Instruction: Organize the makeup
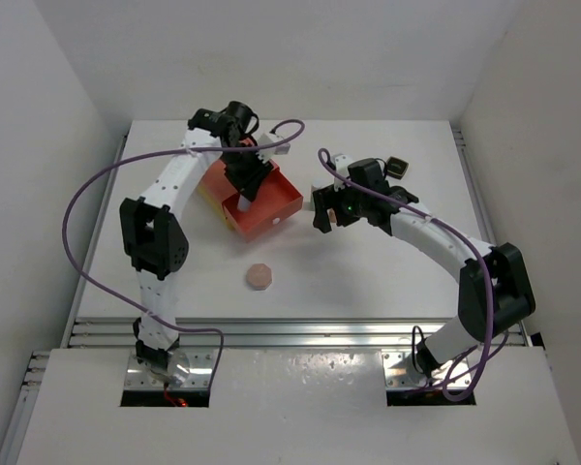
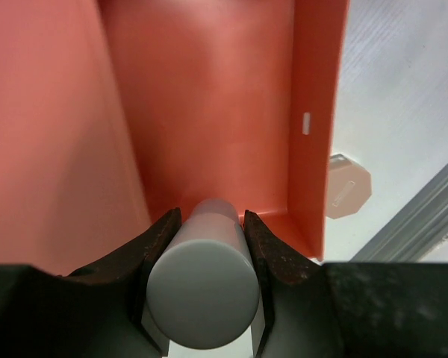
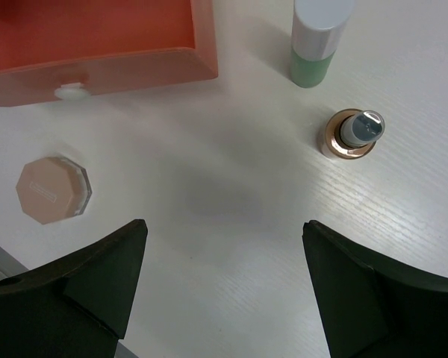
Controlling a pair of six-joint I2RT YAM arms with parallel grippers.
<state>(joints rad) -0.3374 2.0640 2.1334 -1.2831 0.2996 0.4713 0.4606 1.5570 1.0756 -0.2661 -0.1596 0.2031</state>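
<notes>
Presently, left jaws pinch a pale cylinder (image 2: pixel 201 298) low inside the orange drawer (image 2: pixel 209 97); right jaws hang spread above the bench (image 3: pixel 231 186).
I judge the cylinder light, rigid and slick, so mid-barrel suits; the green-white bottle (image 3: pixel 317 45), tan bottle (image 3: pixel 351 134) and peach compact (image 3: pixel 51 190) wait on the bench, hard-shelled, best taken across their sides.
</notes>
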